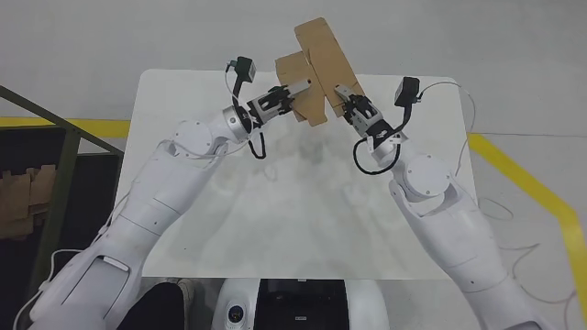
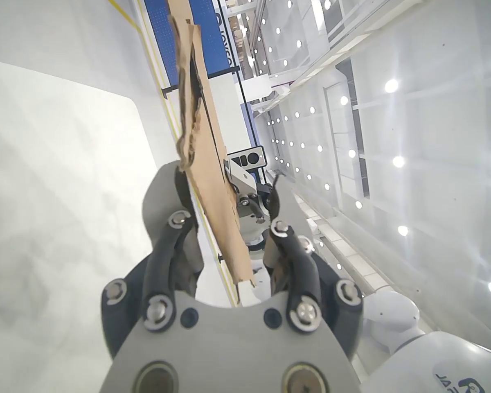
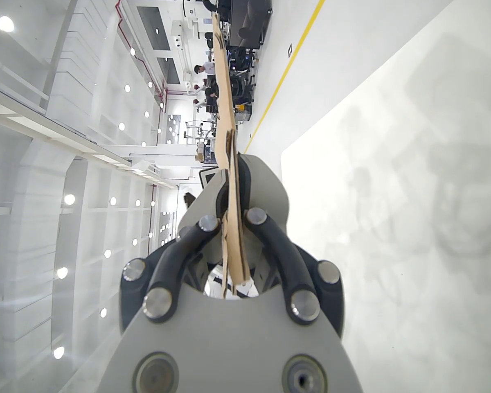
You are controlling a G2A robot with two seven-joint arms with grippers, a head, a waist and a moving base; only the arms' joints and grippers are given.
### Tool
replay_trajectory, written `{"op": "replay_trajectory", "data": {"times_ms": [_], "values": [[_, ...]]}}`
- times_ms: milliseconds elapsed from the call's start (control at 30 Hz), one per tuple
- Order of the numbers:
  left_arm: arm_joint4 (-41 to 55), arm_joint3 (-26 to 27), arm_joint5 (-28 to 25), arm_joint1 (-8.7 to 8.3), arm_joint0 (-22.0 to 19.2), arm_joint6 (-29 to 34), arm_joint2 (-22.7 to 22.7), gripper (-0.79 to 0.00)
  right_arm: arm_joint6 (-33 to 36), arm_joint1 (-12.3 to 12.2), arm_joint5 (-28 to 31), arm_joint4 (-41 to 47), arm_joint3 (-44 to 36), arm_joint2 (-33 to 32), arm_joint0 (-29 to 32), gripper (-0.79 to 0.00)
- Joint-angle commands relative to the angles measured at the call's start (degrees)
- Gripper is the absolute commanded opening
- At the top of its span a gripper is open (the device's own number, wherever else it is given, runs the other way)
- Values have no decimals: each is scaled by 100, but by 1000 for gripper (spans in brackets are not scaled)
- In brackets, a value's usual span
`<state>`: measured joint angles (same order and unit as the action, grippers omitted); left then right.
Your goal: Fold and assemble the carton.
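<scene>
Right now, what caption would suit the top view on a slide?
A brown carton held above the white table: right gripper clamped on one side, left gripper at the other.

Large robotics lab or factory-style hall. A white counter (image 1: 275, 220) stands on plain grey floor, with a yellow lane line (image 3: 301, 42) beside it. Beyond the counter are blue partition panels (image 2: 188, 22) and dark equipment racks (image 3: 245, 5). Above the counter, a high white ceiling carries rows of round lights (image 2: 397, 161).

The carton (image 1: 316, 69), at twelve o'clock of the smooth table (image 1: 303, 211), is matt corrugated cardboard with a frayed edge. The right gripper (image 3: 231, 173) is matt grey, its screws shiny metal.
</scene>
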<state>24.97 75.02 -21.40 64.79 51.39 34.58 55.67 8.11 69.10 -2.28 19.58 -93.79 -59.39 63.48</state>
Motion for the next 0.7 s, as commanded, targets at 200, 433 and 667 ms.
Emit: {"op": "replay_trajectory", "data": {"times_ms": [200, 433, 667], "values": [[-39, -34, 15, 52, -5, 15, 48, -785, -20, 56, -39, -22, 23, -33, 8, -785], [-48, -79, 14, 80, -27, 40, 164, -785, 51, 82, -14, 5, -54, -162, 67, 0], [31, -209, 137, 65, -124, 362, 396, -785, 526, 21, 255, 31, -208, -605, 280, 0]]}}
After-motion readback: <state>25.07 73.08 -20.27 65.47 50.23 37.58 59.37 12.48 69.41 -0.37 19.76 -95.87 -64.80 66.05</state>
